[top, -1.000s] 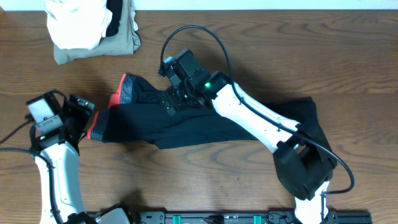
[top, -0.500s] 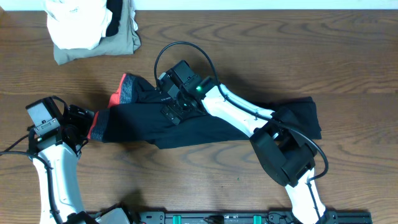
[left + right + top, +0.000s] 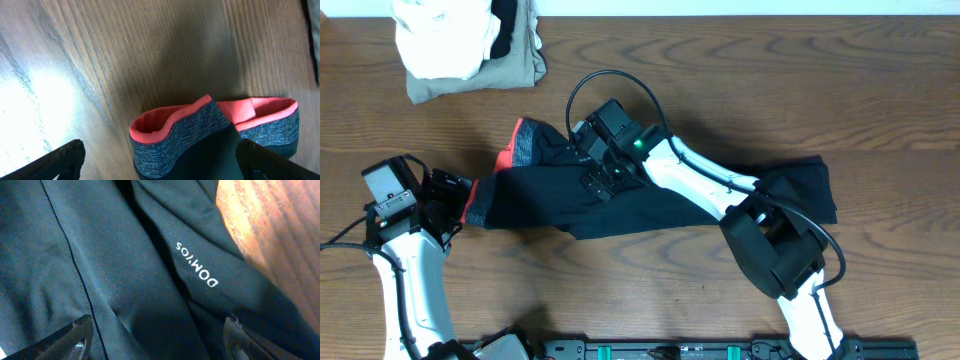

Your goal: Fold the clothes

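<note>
Overhead, a wooden table [image 3: 720, 90] is seen to fill the view. The clothes [image 3: 550, 205], a long black garment, are laid flat across the table's middle. The long axis is set from 9 o'clock to 3 o'clock, with the waistband end pointed toward 9 o'clock and the leg ends bunched at 3 o'clock.

The right arm [image 3: 700, 180] is stretched from 5 o'clock over the garment toward 10 o'clock, and the left arm [image 3: 415, 270] is raised from 7 o'clock along the table's 9 o'clock edge. A folded khaki garment [image 3: 470, 80] with a white cloth [image 3: 440, 40] on top is placed at 11 o'clock, well apart from the clothes.

The right gripper [image 3: 598, 172] is held low over the black fabric near the waistband end. Its jaws are spread apart, and no fabric is seen pinched between them. The left gripper [image 3: 455, 190] is set at the waistband end with its jaws spread wide.

The grey waistband [image 3: 200, 130], edged in red-orange, is shown between the left fingertips. White lettering [image 3: 196, 264] is printed on the fabric under the right wrist camera.
</note>
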Available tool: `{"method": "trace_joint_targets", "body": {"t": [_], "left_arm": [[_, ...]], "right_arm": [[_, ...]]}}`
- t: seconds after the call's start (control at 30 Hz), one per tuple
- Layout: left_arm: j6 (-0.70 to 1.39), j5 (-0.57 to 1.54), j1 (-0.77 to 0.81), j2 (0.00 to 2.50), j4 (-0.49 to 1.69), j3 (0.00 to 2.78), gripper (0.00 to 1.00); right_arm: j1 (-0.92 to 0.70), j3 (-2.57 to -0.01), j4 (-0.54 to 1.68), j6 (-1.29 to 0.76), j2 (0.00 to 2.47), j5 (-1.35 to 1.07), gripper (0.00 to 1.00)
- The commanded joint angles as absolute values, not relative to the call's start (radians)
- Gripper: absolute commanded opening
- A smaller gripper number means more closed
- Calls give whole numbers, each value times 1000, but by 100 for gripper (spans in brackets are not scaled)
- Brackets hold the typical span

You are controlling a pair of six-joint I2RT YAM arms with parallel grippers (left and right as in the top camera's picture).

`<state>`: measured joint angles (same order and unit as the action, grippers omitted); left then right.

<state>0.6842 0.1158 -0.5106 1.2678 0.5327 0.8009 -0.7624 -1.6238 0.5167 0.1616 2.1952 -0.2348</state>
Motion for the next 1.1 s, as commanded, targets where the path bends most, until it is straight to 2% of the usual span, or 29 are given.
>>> {"method": "trace_joint_targets", "body": {"t": [0.0, 0.23, 0.5, 0.53, 0.57, 0.6, 0.63, 0.87, 1.0, 1.07], "left_arm": [[690, 104, -517, 1272, 538, 813, 98], [690, 104, -517, 1272, 538, 814, 98], [690, 103, -517, 1272, 538, 814, 98], [690, 103, -517, 1272, 538, 814, 98], [690, 103, -517, 1272, 538, 813, 98], [690, 103, -517, 1272, 538, 814, 98], [690, 103, -517, 1272, 538, 813, 98], [689, 102, -517, 1272, 538, 814, 98], [689, 92, -517, 1272, 538, 813, 98], [690, 92, -517, 1272, 538, 814, 98]], "right_arm": [[-778, -1622, 519, 151, 2220, -268, 80], [-795, -1622, 515, 151, 2267, -266, 77], [-795, -1632, 508, 149, 2268, -258, 64], [-795, -1636, 508, 142, 2268, -255, 62], [-795, -1642, 509, 129, 2267, -248, 55], [-795, -1647, 509, 117, 2267, -235, 44], [-795, -1655, 513, 110, 2266, -228, 40], [-795, -1698, 542, 105, 2262, -224, 40], [-795, -1713, 545, 96, 2251, -215, 33], [-795, -1721, 545, 71, 2247, -188, 24]]}}
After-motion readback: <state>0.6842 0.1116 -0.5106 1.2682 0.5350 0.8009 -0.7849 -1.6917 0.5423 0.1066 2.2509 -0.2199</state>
